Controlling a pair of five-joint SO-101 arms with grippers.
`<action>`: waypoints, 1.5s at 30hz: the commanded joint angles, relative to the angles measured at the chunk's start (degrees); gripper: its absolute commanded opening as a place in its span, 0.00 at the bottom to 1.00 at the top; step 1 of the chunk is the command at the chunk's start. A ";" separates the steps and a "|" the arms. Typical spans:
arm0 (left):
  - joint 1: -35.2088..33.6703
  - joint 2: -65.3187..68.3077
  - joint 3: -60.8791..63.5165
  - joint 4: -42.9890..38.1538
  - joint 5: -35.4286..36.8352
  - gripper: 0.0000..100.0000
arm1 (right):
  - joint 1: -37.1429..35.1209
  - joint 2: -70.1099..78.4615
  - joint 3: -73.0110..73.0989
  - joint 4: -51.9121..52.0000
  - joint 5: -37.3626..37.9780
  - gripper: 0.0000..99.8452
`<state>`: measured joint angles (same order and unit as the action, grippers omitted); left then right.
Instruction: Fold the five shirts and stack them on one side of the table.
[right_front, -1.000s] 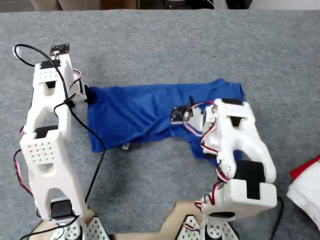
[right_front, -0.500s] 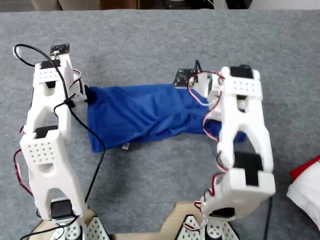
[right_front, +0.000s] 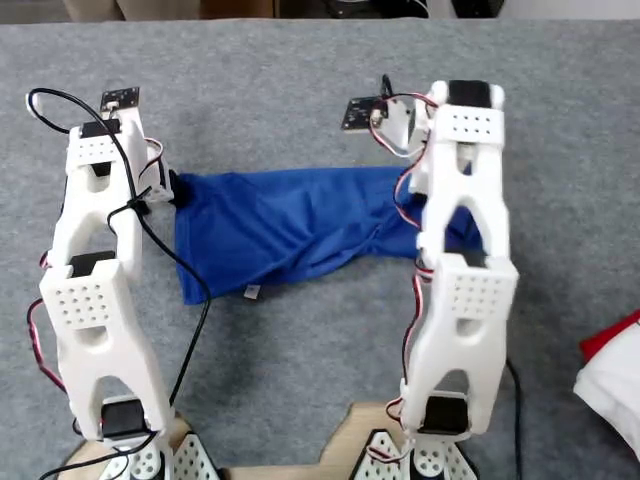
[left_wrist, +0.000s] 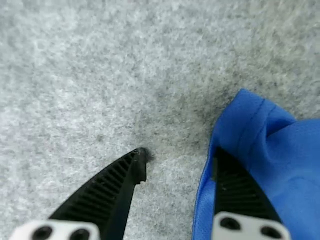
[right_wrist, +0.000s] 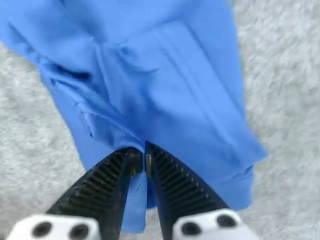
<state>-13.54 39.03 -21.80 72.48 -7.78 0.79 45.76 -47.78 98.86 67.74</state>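
Observation:
A blue shirt (right_front: 280, 225) lies crumpled across the middle of the grey table. My left gripper (left_wrist: 179, 161) stands open at the shirt's left corner (left_wrist: 250, 125); one finger rests on the bare mat and the other at the cloth's hem. In the high view this gripper (right_front: 172, 190) sits at the shirt's far-left corner. My right arm (right_front: 462, 150) stretches over the shirt's right end. My right gripper (right_wrist: 145, 156) is shut on a pinch of blue shirt fabric (right_wrist: 165, 85), with the rest of the cloth spread below it.
A white and red pile of cloth (right_front: 612, 375) lies at the right edge. The arms' wooden base (right_front: 345, 445) sits at the near edge. A black cable (right_front: 190, 330) loops beside the left arm. Bare grey mat stretches along the far side.
My right arm swung from the near side to the far side, taking the shirt's right end with it. The left arm stayed put.

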 joint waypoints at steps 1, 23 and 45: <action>0.26 -0.57 0.26 -0.62 -0.26 0.22 | -1.80 4.88 -11.21 2.02 0.44 0.00; 0.26 -0.57 0.26 -0.62 -0.26 0.22 | 1.10 11.12 -33.63 3.69 -7.12 0.39; 0.35 -0.57 0.26 -0.62 -0.26 0.22 | -4.70 -19.82 34.33 -16.18 -23.03 0.01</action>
<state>-13.54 39.03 -21.80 72.48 -7.78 -2.99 29.58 -14.90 88.40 46.02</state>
